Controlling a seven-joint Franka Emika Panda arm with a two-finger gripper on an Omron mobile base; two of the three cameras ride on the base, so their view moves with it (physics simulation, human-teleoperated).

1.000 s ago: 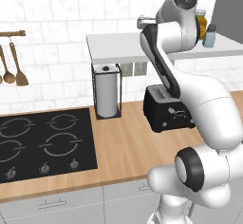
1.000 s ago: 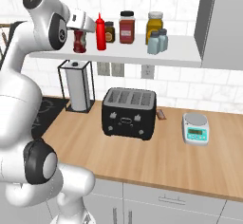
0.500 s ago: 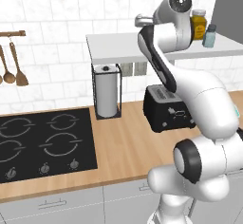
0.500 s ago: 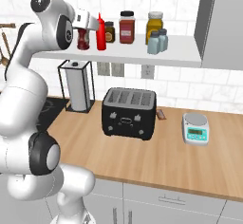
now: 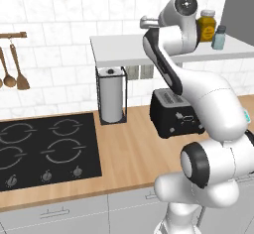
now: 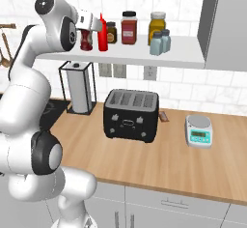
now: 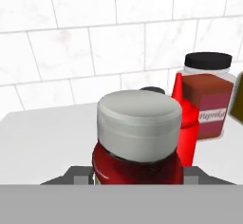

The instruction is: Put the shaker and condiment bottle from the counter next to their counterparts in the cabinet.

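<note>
Since a second ago the arm has been carried forward over the shelf [image 6: 144,57], and the red bottle [image 6: 86,39] has been brought up just beside the tall squeeze bottle [image 6: 102,34], on its left in the right base view. Between the two sides of the pincer [image 6: 87,38] the red bottle is held upright; in the hand view its white cap [image 7: 139,122] and red body are seen close up, clasped low on both sides. Whether its base is touching the shelf board cannot be told. Right of the squeeze bottle a small dark jar [image 6: 111,32] and a red-brown jar [image 6: 129,27] with a black lid are ranged along the shelf, with a yellow jar [image 6: 157,27] further right. Two small blue-grey shakers [image 6: 159,42] are stood side by side at the near edge of the shelf, in front of the yellow jar. Below, on the tabletop [image 6: 164,159], a black toaster [image 6: 131,114], a paper-towel holder [image 6: 79,87] to its left and a small scale [image 6: 198,131] to its right are seen, and a black hob [image 5: 47,148] is set at the left end
</note>
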